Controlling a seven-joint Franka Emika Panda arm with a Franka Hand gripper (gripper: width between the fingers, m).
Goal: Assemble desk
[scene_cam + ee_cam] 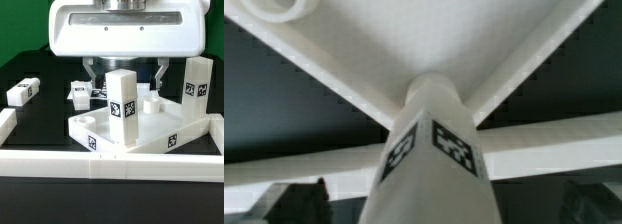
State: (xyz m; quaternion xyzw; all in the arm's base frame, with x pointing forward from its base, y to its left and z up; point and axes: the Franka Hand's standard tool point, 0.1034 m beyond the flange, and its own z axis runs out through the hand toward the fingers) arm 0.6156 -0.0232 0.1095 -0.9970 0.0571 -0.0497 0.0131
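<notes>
Here, upright leg (123, 108) on tabletop (170, 127) corner, between the spread-apart fingers (93, 70), gap showing on each side.

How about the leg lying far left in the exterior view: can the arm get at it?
Probably yes. That leg lies alone on bare table with nothing over it, and the fingers are open and empty.

Black matte table (40, 125) fills most of the scene. Bg behind it is plain bright green. White rail (110, 165) runs along the near edge, w/ side runs at the exterior view's left and right. Dark strip below the rail. Light is soft and even; faint grey sheen on the table in the wrist view.
</notes>
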